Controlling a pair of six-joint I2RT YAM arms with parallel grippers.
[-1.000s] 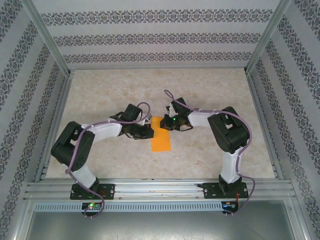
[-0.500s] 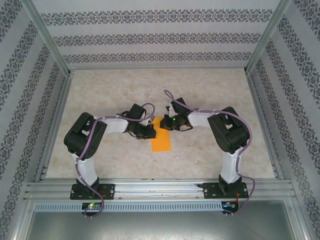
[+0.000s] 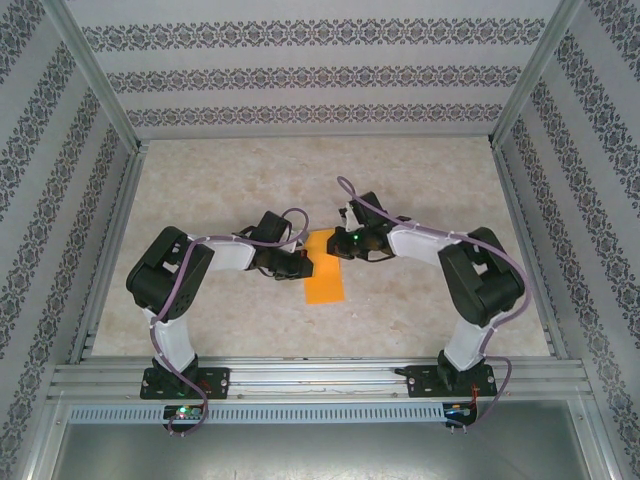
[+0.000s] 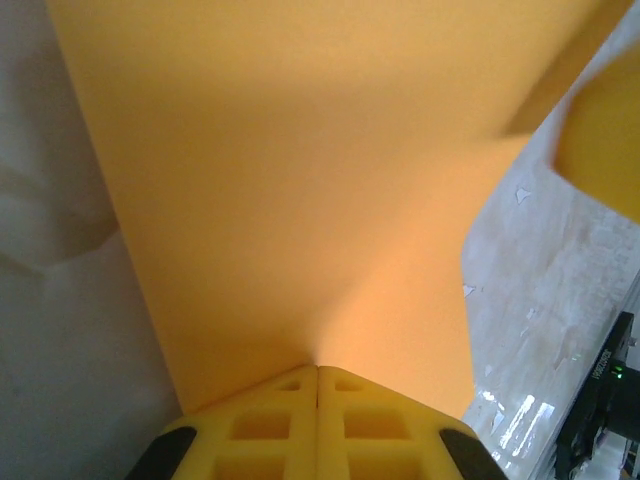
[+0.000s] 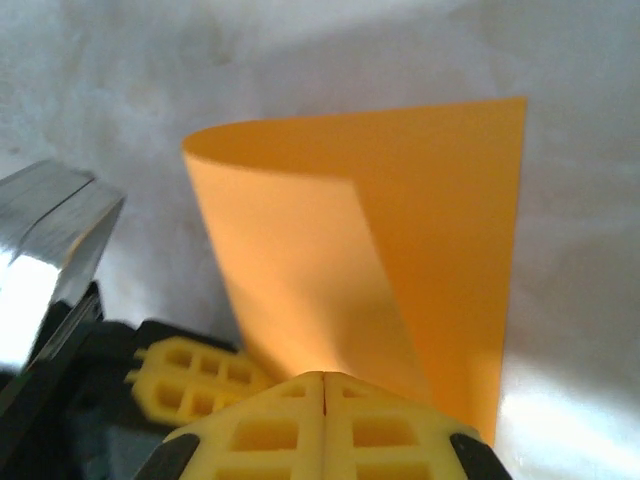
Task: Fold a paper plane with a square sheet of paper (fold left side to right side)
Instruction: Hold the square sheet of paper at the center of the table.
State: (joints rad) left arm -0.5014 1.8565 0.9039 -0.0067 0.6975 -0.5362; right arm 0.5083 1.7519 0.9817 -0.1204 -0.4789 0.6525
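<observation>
Looking down on an orange sheet of paper [image 3: 322, 270], doubled into a narrow strip at mid-bench between the two arms, lengthwise toward the near edge. Clamped at its far-left side by the left tool [image 3: 297, 262], shut tight on the paper with no gap to be seen from the wrist. Pinched likewise at the far end by the right tool [image 3: 337, 243], closed on the curled-over flap as far as can be judged. Not yet creased: bowed up in a soft loop rather than pressed flat, and not lined up with the edge of the layer beneath. Plenty to go wrong from here. Could tear or crumple if pulled two ways at once by such close grips. Could crease crooked if laid down with edges out of line, spoiling every later fold. Could spring back open if let go before being pressed along the fold. Could slide on the bench [image 3: 230, 190], pale, mottled like stone and glossy enough to throw glints, hence probably little friction. Could also knock tool against tool, crowded nearly together over the strip. Around all this, walls [image 3: 300, 75] papered in bands of dark floral pattern on white, with aluminium rails [image 3: 300, 380] along the near edge.
</observation>
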